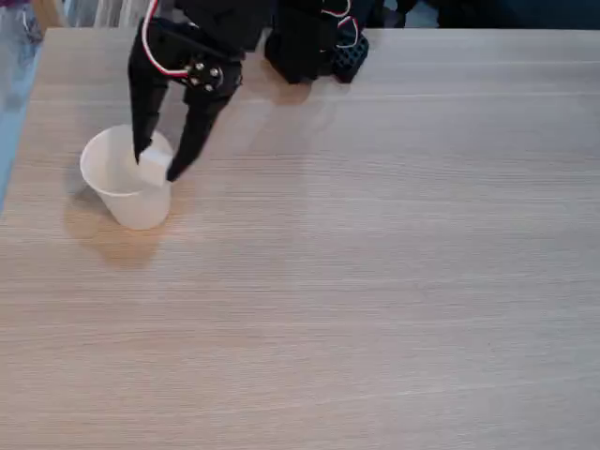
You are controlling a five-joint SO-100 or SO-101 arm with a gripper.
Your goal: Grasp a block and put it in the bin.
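Fixed view has my gripper (156, 167) right over the bin (111, 189), fingers pinching the block (155, 165) just above the rim. I'm holding it there b/c letting go any further out would prob drop it on the table (375, 281) instead of in the cup.

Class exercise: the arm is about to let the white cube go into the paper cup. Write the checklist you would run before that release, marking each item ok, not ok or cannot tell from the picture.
1. Block held between the fingers of the gripper: ok.
2. Block over the mouth of the cup: ok, it sits at the right side of the rim.
3. Block fully inside the rim line: cannot tell.
4. Cup upright on the table: ok.
5. Fingertips touching the cup rim: cannot tell.
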